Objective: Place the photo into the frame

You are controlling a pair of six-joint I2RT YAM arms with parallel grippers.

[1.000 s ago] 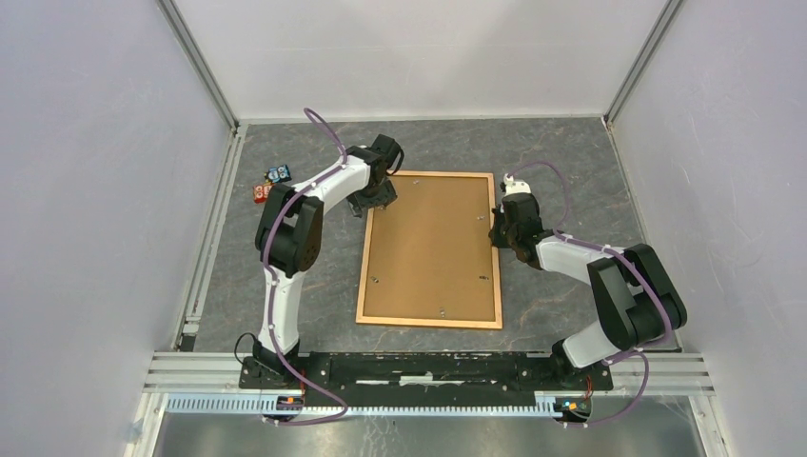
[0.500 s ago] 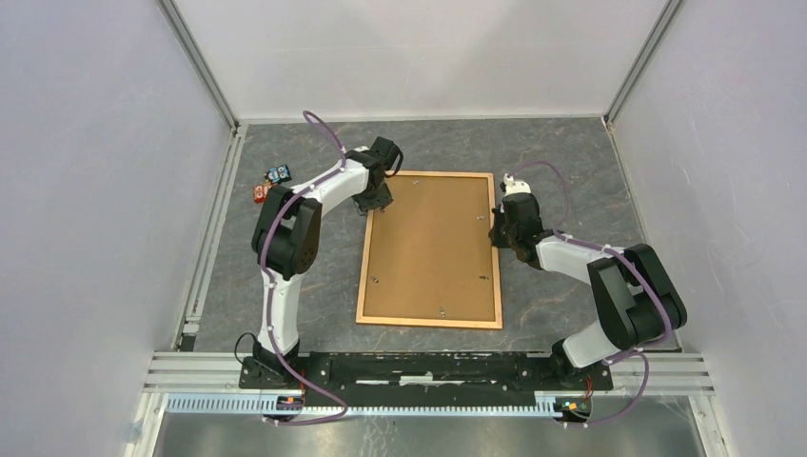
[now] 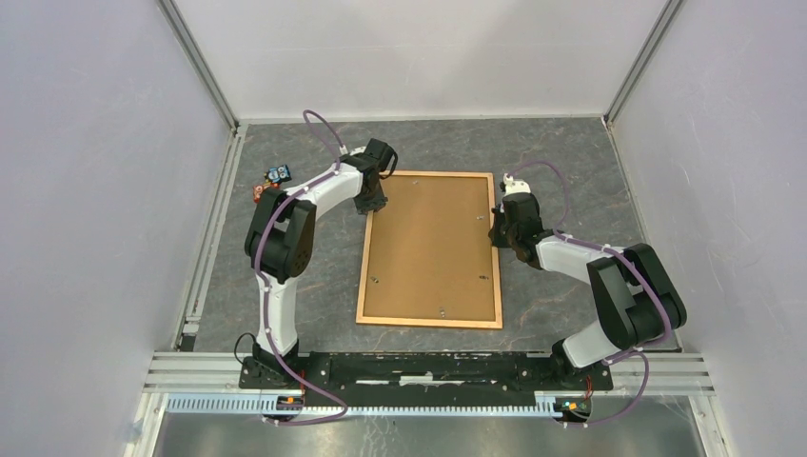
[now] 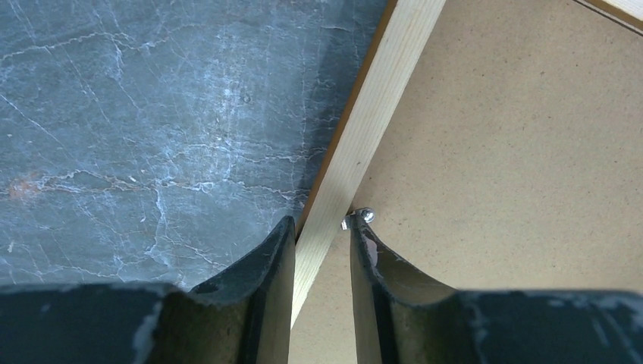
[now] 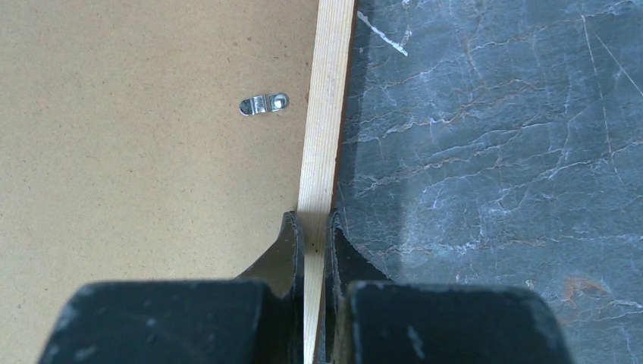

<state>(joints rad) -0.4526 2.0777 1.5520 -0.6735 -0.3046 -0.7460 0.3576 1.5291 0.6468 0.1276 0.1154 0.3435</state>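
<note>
Back-up frame flat on the counter
The right pincer is clamped tight on the frame's right rail. The left pincer straddles the left rail with its jaws narrowed; whether they press the rail is unclear. The frame's fibreboard back spans between the 2.

Flat on the dark marbled counter lies the frame, a thin light-brown wooden rectangle turned face down, its plain brown fibreboard back uppermost with small metal clips near the rails, its long sides running away from the near edge, slightly askew.
</note>
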